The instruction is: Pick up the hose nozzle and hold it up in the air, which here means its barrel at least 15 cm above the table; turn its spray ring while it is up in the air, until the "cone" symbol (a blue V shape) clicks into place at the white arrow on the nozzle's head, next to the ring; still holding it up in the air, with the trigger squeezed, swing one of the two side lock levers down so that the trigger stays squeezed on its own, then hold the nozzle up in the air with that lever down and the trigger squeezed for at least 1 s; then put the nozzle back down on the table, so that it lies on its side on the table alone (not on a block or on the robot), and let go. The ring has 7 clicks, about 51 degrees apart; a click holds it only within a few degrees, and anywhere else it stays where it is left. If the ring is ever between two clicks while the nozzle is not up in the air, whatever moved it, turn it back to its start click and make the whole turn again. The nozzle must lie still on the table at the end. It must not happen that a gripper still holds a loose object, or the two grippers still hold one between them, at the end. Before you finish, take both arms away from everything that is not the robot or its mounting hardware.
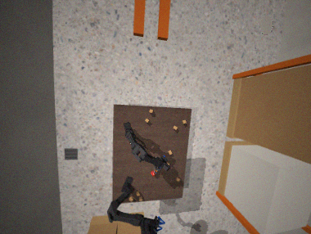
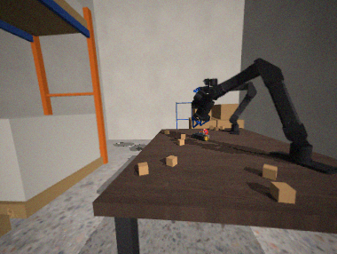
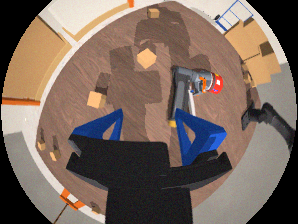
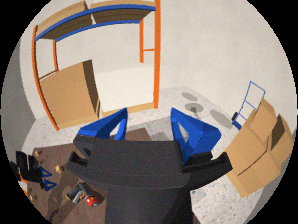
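The hose nozzle lies on its side on the dark wooden table. It has a grey body and a red spray ring. My left gripper is open and empty. It hangs above the table, just beside and above the nozzle, fingers pointing down. My right gripper is open and empty. It is held off the table's edge, over the floor, and points away from the nozzle.
Several small tan blocks lie scattered on the table, such as one near the nozzle and others towards the front. Cardboard boxes and an orange shelving rack stand off the table.
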Controlling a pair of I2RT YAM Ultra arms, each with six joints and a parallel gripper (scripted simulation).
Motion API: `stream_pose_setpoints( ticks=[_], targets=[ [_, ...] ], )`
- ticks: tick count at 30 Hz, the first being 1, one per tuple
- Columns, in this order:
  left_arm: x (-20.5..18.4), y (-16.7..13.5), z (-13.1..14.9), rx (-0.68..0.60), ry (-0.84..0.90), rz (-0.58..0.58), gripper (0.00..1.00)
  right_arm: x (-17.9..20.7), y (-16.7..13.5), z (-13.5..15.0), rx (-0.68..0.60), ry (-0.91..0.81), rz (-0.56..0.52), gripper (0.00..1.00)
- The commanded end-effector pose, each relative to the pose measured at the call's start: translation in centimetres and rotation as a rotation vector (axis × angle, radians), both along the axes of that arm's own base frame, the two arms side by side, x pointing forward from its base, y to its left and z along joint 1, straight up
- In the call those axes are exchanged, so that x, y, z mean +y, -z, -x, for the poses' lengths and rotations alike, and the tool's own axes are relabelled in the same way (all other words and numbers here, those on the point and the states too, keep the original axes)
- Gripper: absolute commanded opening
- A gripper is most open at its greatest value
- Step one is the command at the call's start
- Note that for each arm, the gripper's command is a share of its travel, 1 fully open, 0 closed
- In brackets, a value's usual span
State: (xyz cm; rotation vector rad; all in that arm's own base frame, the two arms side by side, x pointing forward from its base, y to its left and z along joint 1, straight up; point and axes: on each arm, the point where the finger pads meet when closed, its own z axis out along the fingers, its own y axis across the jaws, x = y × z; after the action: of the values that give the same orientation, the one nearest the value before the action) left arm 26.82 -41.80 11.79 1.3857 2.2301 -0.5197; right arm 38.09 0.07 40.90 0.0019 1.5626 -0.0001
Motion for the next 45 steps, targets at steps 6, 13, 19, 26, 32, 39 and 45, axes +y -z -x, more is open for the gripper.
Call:
stream_pose_setpoints(
  ticks=[6,13,19,26,32,39,45],
  targets=[
    [-2.6,1.8,4.4,0.057,0.126,-0.06,0.78,0.2,-2.9,0.4,-0.066,-0.007,0.004,0.63],
    [-3.9,3.3,7.0,0.083,0.191,-0.099,0.78,0.2,-2.9,0.4,-0.066,-0.007,0.004,0.63],
    [-4.6,4.2,7.7,0.088,0.211,-0.104,0.78,0.2,-2.9,0.4,-0.066,-0.007,0.004,0.63],
    [-4.8,2.4,7.1,0.061,0.201,-0.063,0.78,0.2,-2.9,0.4,-0.066,-0.007,0.004,0.63],
    [-4.6,5.8,7.7,0.092,0.19,-0.112,0.78,0.2,-2.9,0.4,-0.066,-0.007,0.004,0.63],
    [-5.5,5.3,7.6,0.08,0.198,-0.086,0.78,0.2,-2.9,0.4,-0.066,-0.007,0.004,0.63],
    [-6.0,6.6,7.5,0.078,0.19,-0.091,0.78,0.2,-2.9,0.4,-0.066,-0.007,0.004,0.63]
  ],
)
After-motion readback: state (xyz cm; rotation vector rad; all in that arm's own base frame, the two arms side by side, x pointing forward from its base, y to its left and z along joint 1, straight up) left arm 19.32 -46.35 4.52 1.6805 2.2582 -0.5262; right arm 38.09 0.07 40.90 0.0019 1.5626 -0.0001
